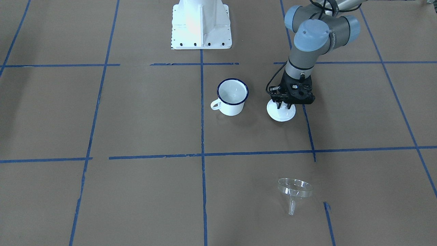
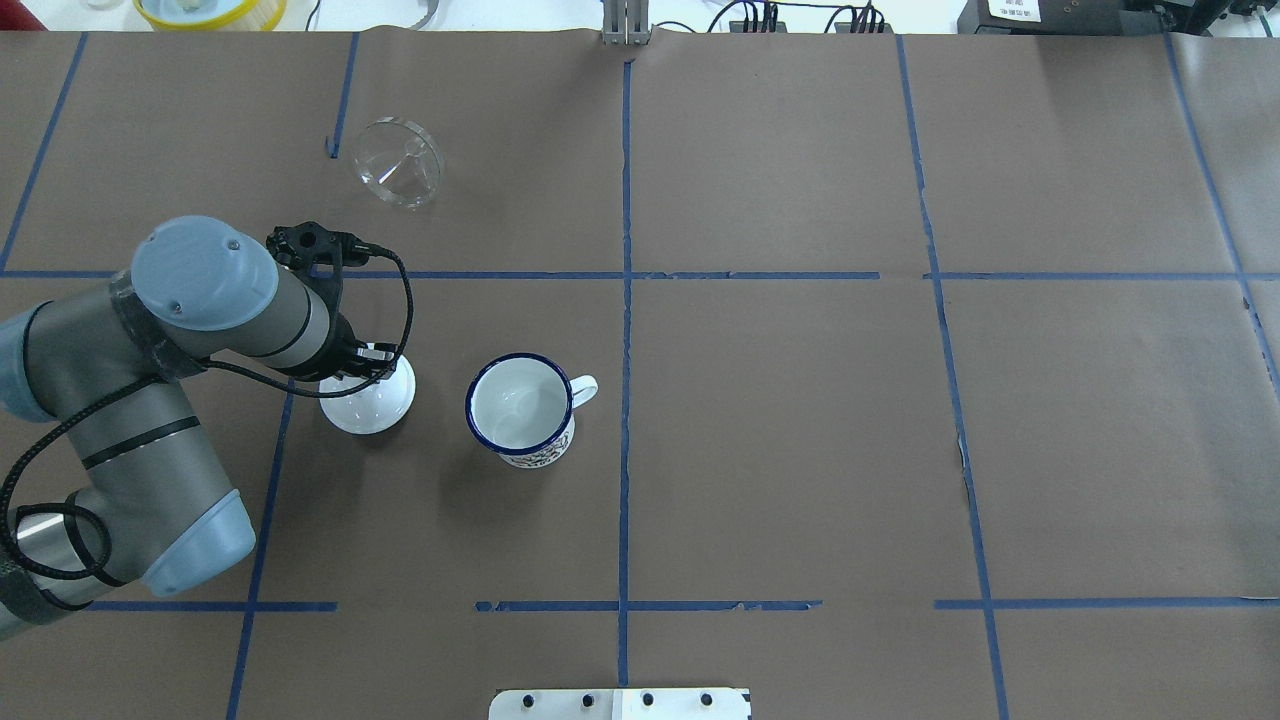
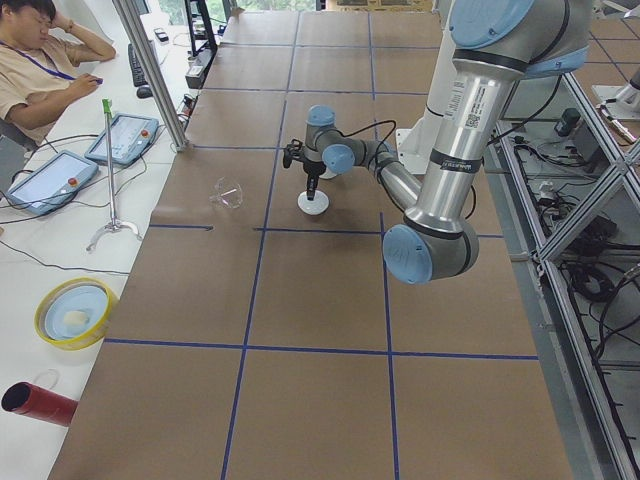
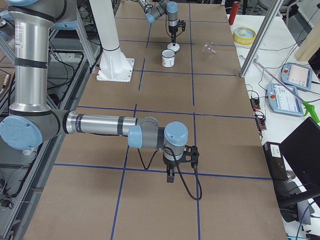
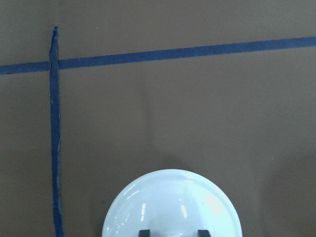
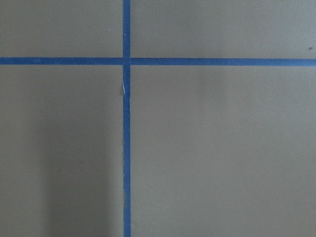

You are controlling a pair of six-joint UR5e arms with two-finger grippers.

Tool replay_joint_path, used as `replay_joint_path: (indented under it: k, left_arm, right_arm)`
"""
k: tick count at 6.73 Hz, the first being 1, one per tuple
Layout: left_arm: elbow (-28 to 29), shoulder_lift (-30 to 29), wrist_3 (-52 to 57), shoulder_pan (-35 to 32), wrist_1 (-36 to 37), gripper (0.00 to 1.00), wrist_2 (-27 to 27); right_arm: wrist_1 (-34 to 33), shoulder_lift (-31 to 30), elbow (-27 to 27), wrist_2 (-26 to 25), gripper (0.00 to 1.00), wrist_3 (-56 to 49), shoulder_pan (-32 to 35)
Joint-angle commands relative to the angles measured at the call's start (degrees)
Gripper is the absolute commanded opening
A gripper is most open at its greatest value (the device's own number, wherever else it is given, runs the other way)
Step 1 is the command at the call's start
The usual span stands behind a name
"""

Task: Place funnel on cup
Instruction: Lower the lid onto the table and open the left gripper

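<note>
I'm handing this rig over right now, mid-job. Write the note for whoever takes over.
Left gripper: looks shut on the knob of the white lid, which rests on the table beside the cup.
Right gripper: far from everything; open or shut cannot be told.
The cup stands upright, uncovered. The funnel lies on its side, across the table from the robot's base, untouched.
Done: cup is open. To do: release the lid, grasp the funnel, seat it spout-down in the cup.
</note>
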Motion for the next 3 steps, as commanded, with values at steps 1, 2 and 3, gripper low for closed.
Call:
replay_joint_path:
  k: [1, 2, 3]
  left_arm:
    - [0.4, 0.0, 0.0, 0.2, -0.1, 0.0, 0.0]
    - [0.6, 0.0, 0.0, 0.2, -0.2, 0.15, 0.0]
    - [0.7, -0.1, 0.0, 0.3, -0.1, 0.53, 0.1]
  right_arm:
    - [0.0, 0.0, 0.0, 0.0, 1.0, 0.0, 0.0]
    - [0.0, 0.0, 0.0, 0.0, 1.0, 0.0, 0.0]
    - [0.0, 0.0, 0.0, 0.0, 1.0, 0.0, 0.0]
